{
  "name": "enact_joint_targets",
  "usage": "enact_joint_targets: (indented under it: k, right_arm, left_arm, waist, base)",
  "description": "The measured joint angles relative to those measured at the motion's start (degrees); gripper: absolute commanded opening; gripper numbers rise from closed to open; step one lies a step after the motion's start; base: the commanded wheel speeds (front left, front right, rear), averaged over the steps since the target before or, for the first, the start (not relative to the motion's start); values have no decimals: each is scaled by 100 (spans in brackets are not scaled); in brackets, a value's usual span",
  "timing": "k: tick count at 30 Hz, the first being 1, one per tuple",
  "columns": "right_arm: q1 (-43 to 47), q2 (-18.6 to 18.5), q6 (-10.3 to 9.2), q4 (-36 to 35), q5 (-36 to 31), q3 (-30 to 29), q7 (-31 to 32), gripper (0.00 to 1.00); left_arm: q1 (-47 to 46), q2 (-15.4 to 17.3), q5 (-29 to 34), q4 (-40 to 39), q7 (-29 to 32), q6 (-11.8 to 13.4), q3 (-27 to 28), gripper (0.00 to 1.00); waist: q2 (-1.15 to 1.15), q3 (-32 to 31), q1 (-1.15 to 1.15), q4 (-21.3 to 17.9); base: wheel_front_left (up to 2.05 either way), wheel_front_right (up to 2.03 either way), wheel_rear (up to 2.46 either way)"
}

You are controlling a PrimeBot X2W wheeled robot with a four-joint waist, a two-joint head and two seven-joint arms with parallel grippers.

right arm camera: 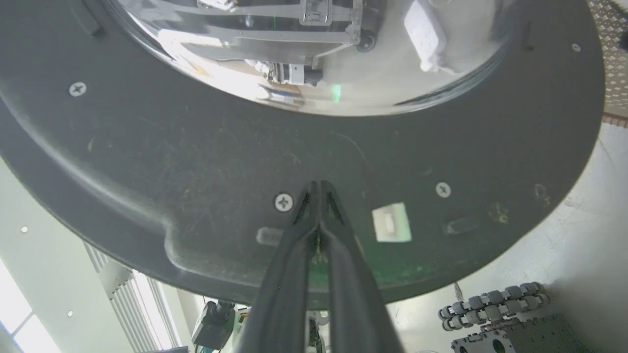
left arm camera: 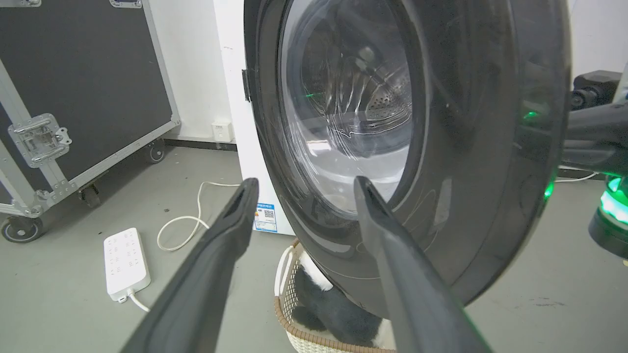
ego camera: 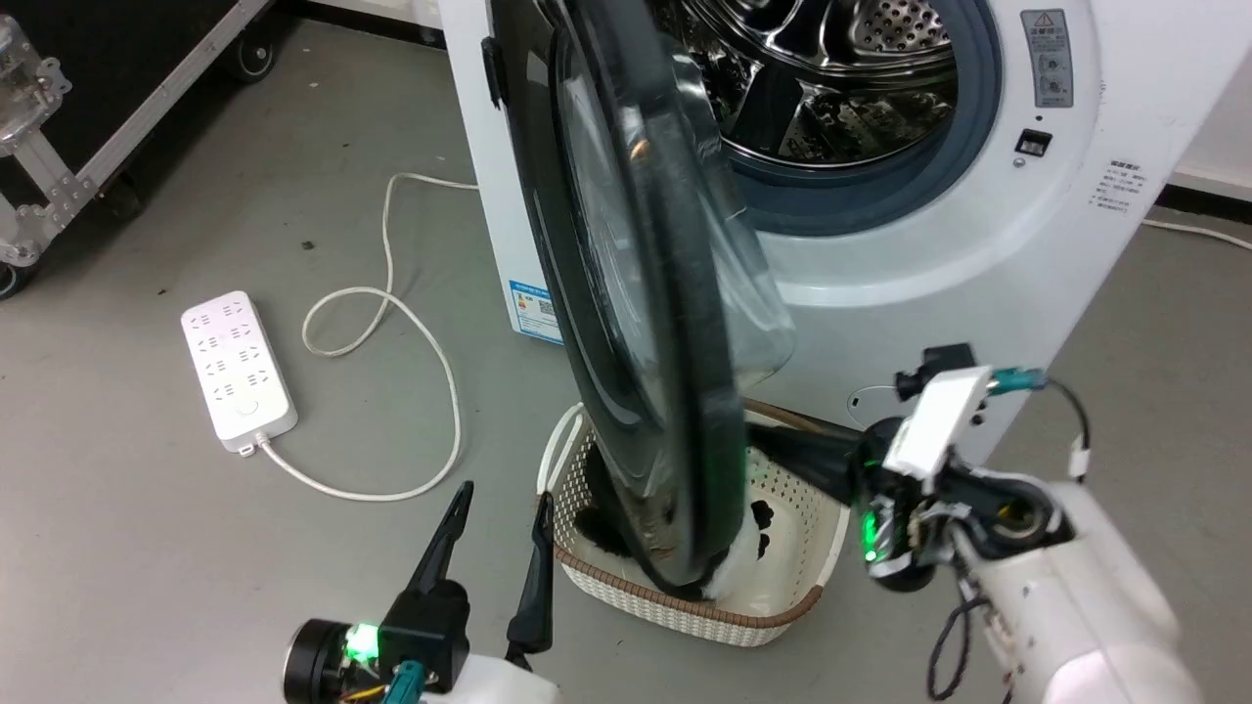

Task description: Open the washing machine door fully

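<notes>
Though half open, washing machine door (ego camera: 636, 293) — wicker basket (ego camera: 685, 611) just beneath

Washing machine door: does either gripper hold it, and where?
Nothing is held: right gripper, jaws shut, points at the washing machine door's inner face; left gripper open.

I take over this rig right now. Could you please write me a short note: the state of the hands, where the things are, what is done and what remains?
Left hand: open, holds nothing, close to the outer face of the washing machine door; I cannot tell if it touches.
Right hand: shut, holds nothing, its tips at the door's inner face, apparently pushing it.
Door: swung roughly halfway out from the washing machine, its lower edge above the cream basket; the drum is exposed.
Done: unlatched and partly open.
Left: swing the door fully open, probably by pushing on with the right hand.
</notes>
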Motion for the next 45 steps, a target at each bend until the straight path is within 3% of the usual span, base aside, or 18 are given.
enact_joint_targets:
  k: [2, 5, 6, 7, 11, 15, 20, 25, 31, 35, 40, 45]
  right_arm:
    - [125, 15, -1, -145, 300, 508, -348, 0]
    - [128, 18, -1, -178, 370, 666, -570, 2]
    - [128, 20, -1, -187, 346, 665, -695, 44]
    - [128, 18, 0, -211, 307, 655, -806, 100]
    - [155, -135, -1, -679, -63, 598, -1427, 100]
    - [416, -650, -1, -1553, -929, 649, -2393, 100]
    - [1004, -1415, 0, -2685, -2621, 923, -4044, 100]
    - [1645, -1847, 0, -2921, -4584, 723, -5539, 100]
    - [2610, -1461, 0, -3459, -6646, -426, -6095, 100]
    - [3384, -856, 0, -4124, -7776, -824, -6143, 100]
    - [4121, -191, 1, -4473, -8328, -1044, -6149, 100]
    - [4412, -33, 1, -4447, -8386, -1096, -6148, 100]
  left_arm:
    - [68, 2, 0, 4, 1, -7, 22, 100]
    - [68, 1, -11, 3, 1, -8, 47, 100]
    - [68, 1, -30, 3, 1, -8, 66, 100]
    - [68, 1, -51, 3, 1, -8, 92, 100]
    - [68, 8, -58, -10, 0, -16, 204, 100]
    - [64, 29, -59, -25, 1, -57, 269, 100]
    - [67, 79, -101, -47, 1, -57, 421, 100]
    - [111, 123, -151, -129, 0, -56, 601, 100]
    - [279, 144, -153, -164, 1, -59, 711, 100]
    - [368, 147, -200, -200, 0, -62, 770, 100]
    - [424, 146, -205, -185, 0, -146, 761, 100]
    - [448, 145, -205, -152, 0, -169, 781, 100]
  waist:
    - [0, -15, 0, 7]
    - [0, -16, 1, -16]
    - [0, -21, 1, -36]
    - [0, -27, 1, -62]
    - [0, -53, 1, -226]
    - [0, -105, 1, -434]
    - [0, -231, 1, -716]
    - [0, -351, 0, -1038]
    - [0, -440, 0, -1326]
    - [0, -475, 0, -1455]
    - [0, -494, 0, -1537]
    - [0, -504, 0, -1606]
  base:
    - [0, 0, 0]
    - [0, 0, 0]
    - [0, 0, 0]
    - [0, 0, 0]
    - [0, 0, 0]
    - [0, 0, 0]
    - [0, 0, 0]
    - [0, 0, 0]
    - [0, 0, 0]
    - [0, 0, 0]
    - [0, 0, 0]
    - [0, 0, 0]
